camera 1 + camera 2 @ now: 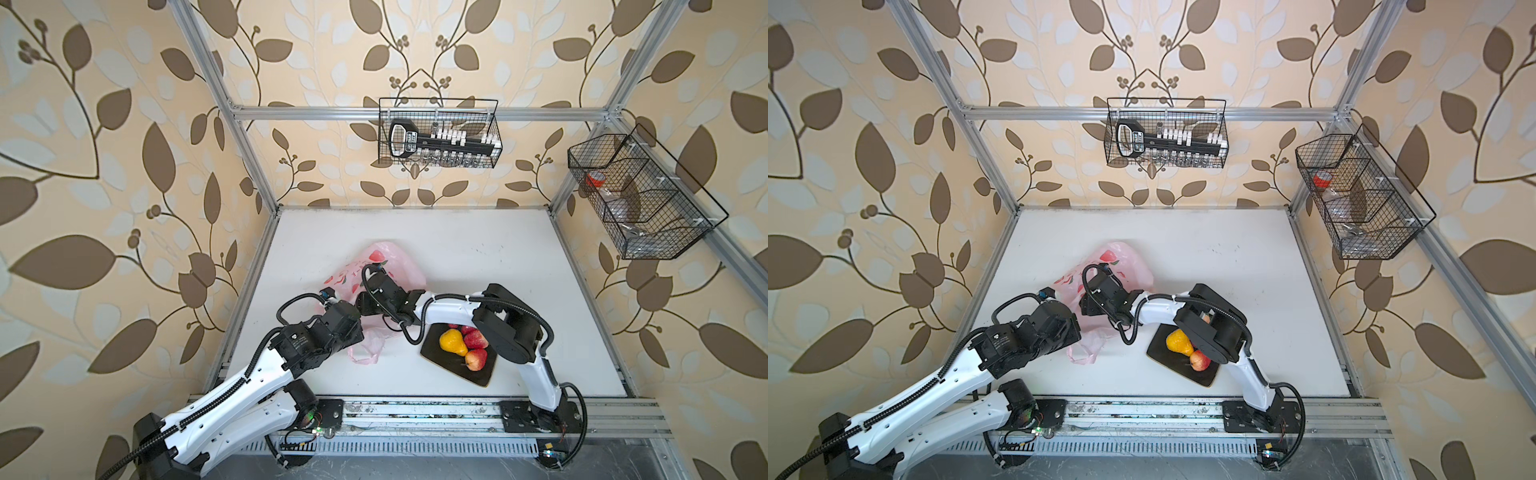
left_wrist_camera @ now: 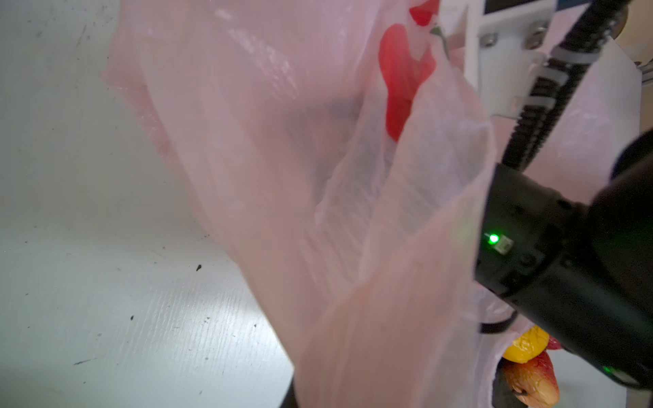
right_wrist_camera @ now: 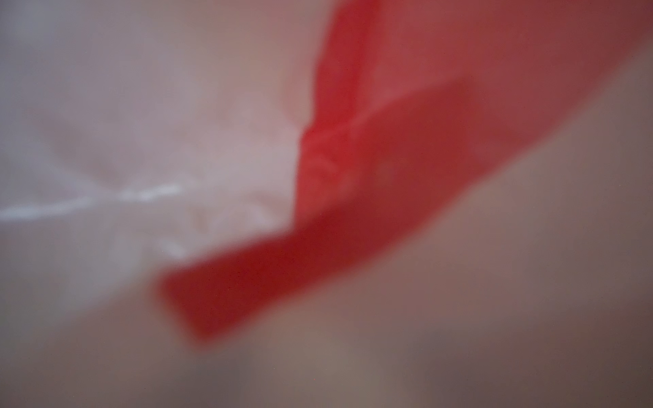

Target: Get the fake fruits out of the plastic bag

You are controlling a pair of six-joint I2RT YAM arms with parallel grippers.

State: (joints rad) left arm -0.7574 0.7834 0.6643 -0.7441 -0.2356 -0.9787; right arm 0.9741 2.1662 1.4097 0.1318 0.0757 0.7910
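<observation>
**Right tool buried in bag film; left tool shut at the bag's edge**

Tool state. The right gripper is lowered onto the thin, translucent pale pink plastic bag printed with red strawberries. Its wrist view shows only blurred pink film and a red print close against the lens. Its fingers are hidden in every view, so I cannot tell whether the jaws are spread or closed. The left gripper sits just beside it at the same bag, with its jaws pressed together. Film rises off the white table in front of its camera, which suggests a pinch on the bag wall, but the contact itself is hidden.

Task items. The glossy plastic fake fruits in view, including a yellow-orange pear, lie on the square black plate. The plate is behind the right tool, beneath that arm's own elbow and apart from the bag. No fruit shows through the film, so whether any remains inside cannot be told.

Governing relation. The bag's long axis runs from its closed end, beyond the right tool's tip, back to the loose loop handle beside the left arm's wrist. In my judgement any remaining fruit lies ahead of and below the right tool, toward that closed end. The right arm is the nearer one, and the left serves as holder.
</observation>
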